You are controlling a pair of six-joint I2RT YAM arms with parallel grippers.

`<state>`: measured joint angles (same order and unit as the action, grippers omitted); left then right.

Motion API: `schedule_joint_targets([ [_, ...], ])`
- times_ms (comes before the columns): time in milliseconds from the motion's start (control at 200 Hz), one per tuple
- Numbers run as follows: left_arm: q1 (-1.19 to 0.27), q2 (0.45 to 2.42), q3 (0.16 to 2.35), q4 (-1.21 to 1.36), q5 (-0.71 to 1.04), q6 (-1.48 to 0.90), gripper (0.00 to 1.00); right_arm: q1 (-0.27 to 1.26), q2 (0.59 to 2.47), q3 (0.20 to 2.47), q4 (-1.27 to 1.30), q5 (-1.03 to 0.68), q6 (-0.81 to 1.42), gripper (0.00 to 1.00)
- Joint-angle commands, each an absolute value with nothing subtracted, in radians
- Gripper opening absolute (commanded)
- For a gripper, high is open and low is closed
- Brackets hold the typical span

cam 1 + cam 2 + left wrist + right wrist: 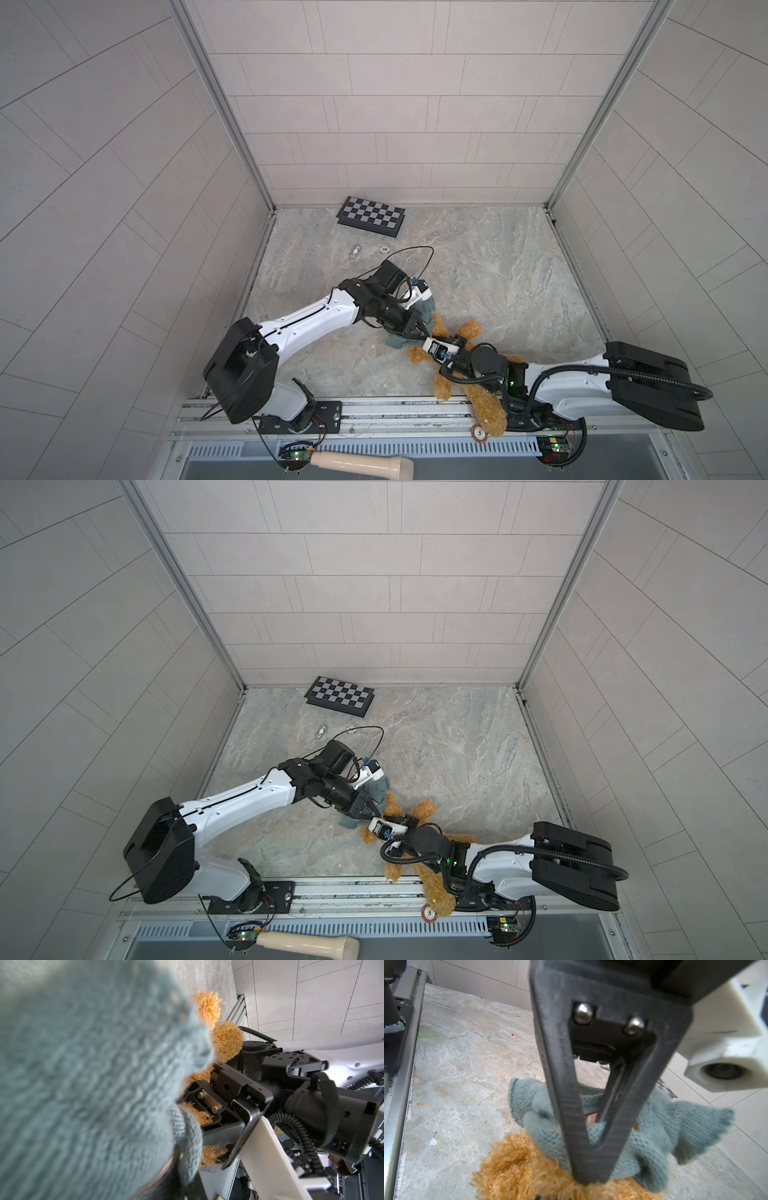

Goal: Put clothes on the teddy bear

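Presently judged mid-step: drawing sweater over head of bear. Counted, near to far: one bear, sprawled beneath and behind right pincer; one sweater, bunched against the head just beyond that pincer's tips; two pincers; one chessboard, well beyond left pincer. Found left pincer clenched on sweater. Cannot tell whether right pincer grips knit or merely presses it. Judged necessary next: stretching the opening wide, then easing it down over the head without dragging bear along.
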<state>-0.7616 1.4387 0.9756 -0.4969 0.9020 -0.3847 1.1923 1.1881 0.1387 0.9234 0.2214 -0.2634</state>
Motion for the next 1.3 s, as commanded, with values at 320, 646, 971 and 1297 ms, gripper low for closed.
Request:
schedule_joint_targets([
  [320, -0.814, 1.478, 0.975, -0.388, 0.892, -0.525, 0.00, 1.188, 1.024, 0.182, 0.914, 0.288, -0.266, 0.00],
  [646, -0.781, 1.450, 1.006, -0.219, 0.914, -0.654, 0.00, 1.194, 1.104, 0.157, 0.994, 0.241, -0.264, 0.00],
  [971, -0.728, 1.490, 0.970, 0.029, 0.951, -0.844, 0.00, 1.206, 1.028, 0.171, 0.869, 0.117, -0.294, 0.00],
  [1297, -0.672, 1.469, 1.012, -0.164, 0.980, -0.701, 0.00, 1.206, 0.993, 0.207, 0.708, 0.039, -0.289, 0.00],
])
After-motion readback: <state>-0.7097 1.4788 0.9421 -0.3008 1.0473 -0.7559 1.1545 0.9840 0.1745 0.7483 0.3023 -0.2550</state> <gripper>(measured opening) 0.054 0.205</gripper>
